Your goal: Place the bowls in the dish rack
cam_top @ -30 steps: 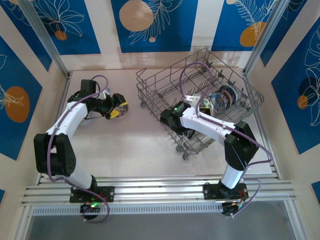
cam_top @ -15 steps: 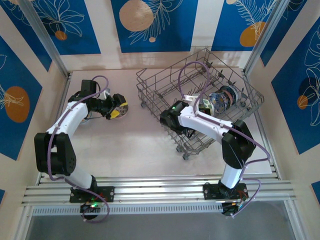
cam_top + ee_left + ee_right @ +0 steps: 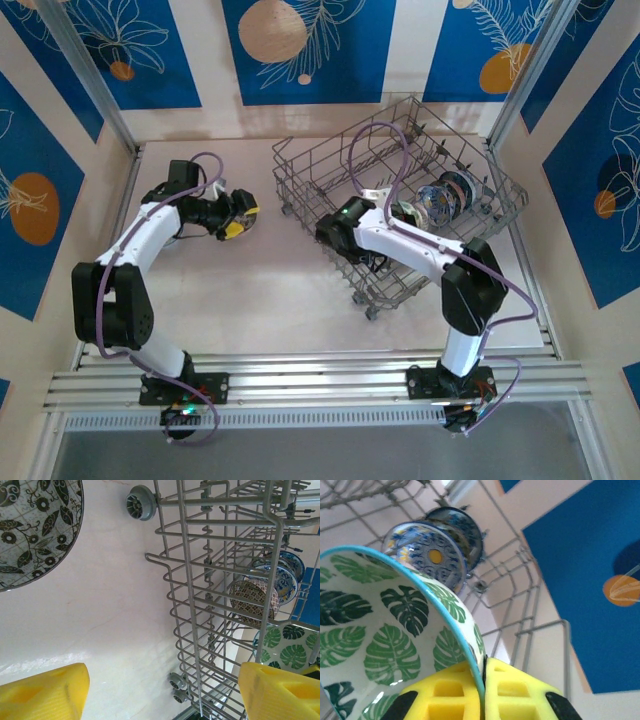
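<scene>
Right wrist, right fingers [image 3: 455,695] pinching leaf-print bowl [image 3: 390,640], left wrist, left fingers [image 3: 45,690] wide apart, empty, before dish rack [image 3: 187,580]

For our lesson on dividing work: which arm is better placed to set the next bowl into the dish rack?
Right. The right end effector grips the leaf-patterned bowl by the rim, inside the dish rack beside the blue bowls. The left end effector is open and empty, outside the rack.

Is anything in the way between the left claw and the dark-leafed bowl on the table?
Nothing visible. Bare table lies between the open left gripper and the bowl; the dish rack stands off to one side.
</scene>
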Robot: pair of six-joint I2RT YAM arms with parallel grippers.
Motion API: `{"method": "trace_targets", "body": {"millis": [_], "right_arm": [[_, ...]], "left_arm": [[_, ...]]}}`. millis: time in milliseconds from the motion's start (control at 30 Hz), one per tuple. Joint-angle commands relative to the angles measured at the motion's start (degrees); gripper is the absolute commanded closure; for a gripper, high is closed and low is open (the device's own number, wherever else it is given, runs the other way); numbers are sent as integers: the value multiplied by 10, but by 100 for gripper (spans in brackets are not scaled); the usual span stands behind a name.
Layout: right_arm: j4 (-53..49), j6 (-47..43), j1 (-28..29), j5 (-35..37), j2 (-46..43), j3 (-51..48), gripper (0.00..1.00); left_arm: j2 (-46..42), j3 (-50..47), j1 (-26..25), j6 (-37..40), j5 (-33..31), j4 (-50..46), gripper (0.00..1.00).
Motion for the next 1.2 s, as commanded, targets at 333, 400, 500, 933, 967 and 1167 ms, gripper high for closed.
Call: {"method": "trace_targets", "body": {"millis": [333, 400, 500, 933, 967, 1167], "right_arm": [[453, -484, -65, -122, -147, -123, 100], [478, -512, -70, -118, -152, -130, 100], [528, -556, -84, -134, -172, -156, 100], [757, -764, -96, -171, -236, -283, 100], [766, -771, -94, -167, -237, -291, 100], [780, -780, -102, -150, -261, -317, 100]], "left_arm": [[-8, -13, -12, -8, 5, 11, 22], [-9, -13, -13, -8, 4, 10, 22], [-8, -10, -13, -6, 3, 5, 22], [-5, -8, -26, -11, -2, 4, 22], [-7, -9, -27, -11, -3, 4, 22], [-8, -8, -29, -11, -7, -2, 22]]}}
